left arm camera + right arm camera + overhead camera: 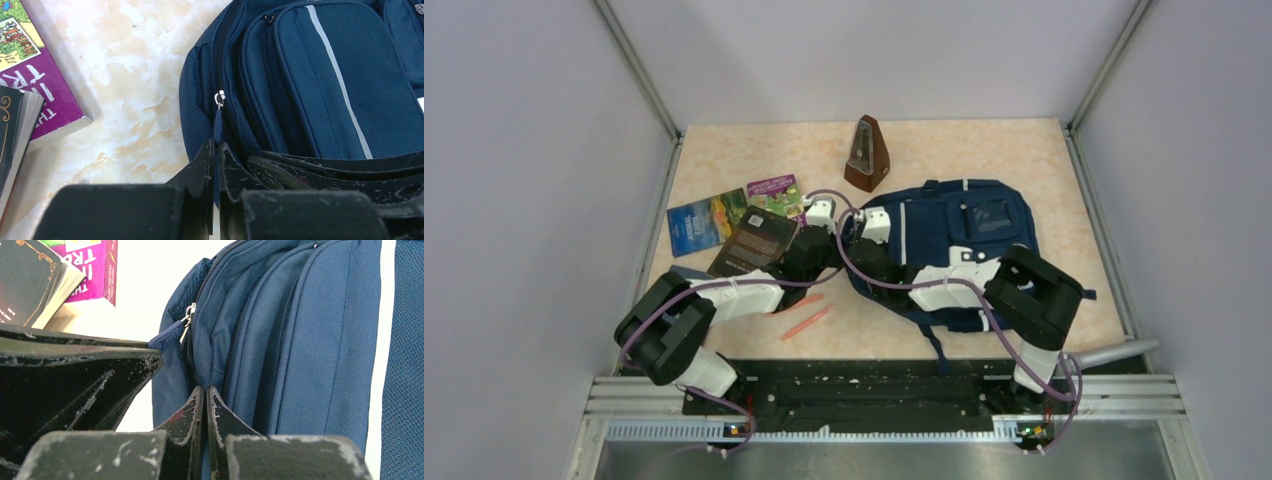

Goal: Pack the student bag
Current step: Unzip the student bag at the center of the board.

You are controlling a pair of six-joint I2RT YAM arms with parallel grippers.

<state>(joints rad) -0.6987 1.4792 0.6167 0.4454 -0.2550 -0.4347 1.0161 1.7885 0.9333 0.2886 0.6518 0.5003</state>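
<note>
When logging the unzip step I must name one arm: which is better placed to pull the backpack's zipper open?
Left. The left gripper is shut on the zipper pull of the backpack; the right gripper is shut against the fabric, off the pull.

Navy student bag [949, 222] flat, front up; zipper pull [217, 125] at side.

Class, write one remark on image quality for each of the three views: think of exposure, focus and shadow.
Top external: even, soft light, only faint shadows under the arms on the table. Left wrist: the zip pull and student bag are sharp, the left gripper up close is soft. Right wrist: the table is blown out to white, the bag's weave crisp.
</note>
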